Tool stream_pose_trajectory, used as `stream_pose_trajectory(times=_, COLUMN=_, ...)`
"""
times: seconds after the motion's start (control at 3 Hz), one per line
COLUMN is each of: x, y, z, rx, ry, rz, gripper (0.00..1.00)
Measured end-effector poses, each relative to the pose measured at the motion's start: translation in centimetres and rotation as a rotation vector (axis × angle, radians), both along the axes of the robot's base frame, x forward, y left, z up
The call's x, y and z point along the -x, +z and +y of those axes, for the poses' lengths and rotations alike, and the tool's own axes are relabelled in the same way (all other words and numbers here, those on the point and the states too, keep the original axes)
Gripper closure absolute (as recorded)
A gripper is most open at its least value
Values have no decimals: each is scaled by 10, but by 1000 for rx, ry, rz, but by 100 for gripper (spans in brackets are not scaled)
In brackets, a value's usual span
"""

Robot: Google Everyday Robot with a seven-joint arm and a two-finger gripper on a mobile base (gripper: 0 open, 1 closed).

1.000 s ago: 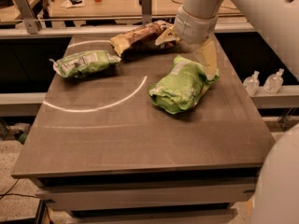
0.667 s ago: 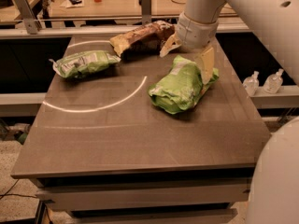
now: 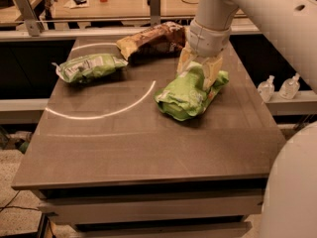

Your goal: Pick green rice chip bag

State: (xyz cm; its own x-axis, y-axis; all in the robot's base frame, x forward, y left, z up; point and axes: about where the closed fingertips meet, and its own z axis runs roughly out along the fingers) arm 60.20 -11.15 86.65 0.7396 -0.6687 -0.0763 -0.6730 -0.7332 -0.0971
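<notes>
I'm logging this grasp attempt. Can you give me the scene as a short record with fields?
target: green rice chip bag, lying on the table, right of centre
gripper: gripper, closing, one finger on each side of the target's far end
bag lifted: not yet
other bags: smaller green bag at back left; brown and yellow bag at the back edge

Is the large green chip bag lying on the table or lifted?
Lying: the green rice chip bag rests on the table; the closing end effector straddles its far end.
</notes>
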Motion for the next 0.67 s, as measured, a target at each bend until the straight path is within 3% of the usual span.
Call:
stream_pose_trajectory(times=0.33, x=4, y=-2, z=0, rx=-11, ry=-1, rz=9, gripper=87)
stream_pose_trajectory(times=0.67, x=4, y=0, z=0, rx=-11, ry=-1, rz=9, gripper=100)
